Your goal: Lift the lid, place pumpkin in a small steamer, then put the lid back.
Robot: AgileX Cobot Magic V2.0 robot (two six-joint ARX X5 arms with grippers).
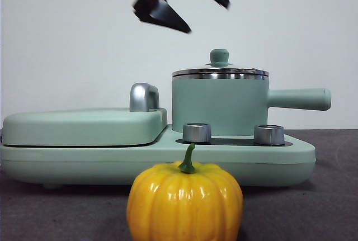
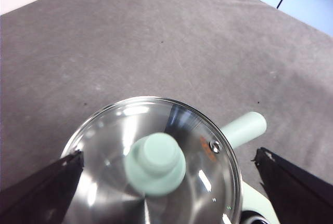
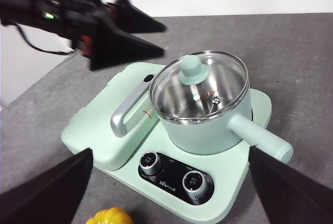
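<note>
Jaws of the left gripper (image 1: 180, 7) stand wide apart and hold nothing; it hangs in the air above the lid (image 1: 220, 70), a little toward the griddle side of it, clear of the knob (image 1: 219, 57). In its own wrist view the knob sits between the two black jaws, well below them. From the right wrist view the same gripper shows as dark wedges beyond the cooker's far edge, blurred, so I cannot tell just how high it hangs.

The lid lies shut on the steamer (image 1: 218, 105), its steel rim seated all round the pot's rim. The steamer stands upright on the right part of the cooker (image 1: 279, 160), its straight handle (image 1: 299, 99) pointing out over the cooker's right end. Two steel dials (image 1: 197, 132) sit on the cooker's front edge, just before the pot. The flat cover (image 1: 84, 126) with a chrome handle (image 1: 144, 97) fills the cooker's left part.

The right gripper (image 3: 171, 187) also stands wide and empty, held back from the cooker's front, above the table (image 3: 291, 47).

The pumpkin (image 1: 184, 203) sits upright on the grey table, stem up, near the cooker's front edge but apart from it, roughly in line with the left dial.
</note>
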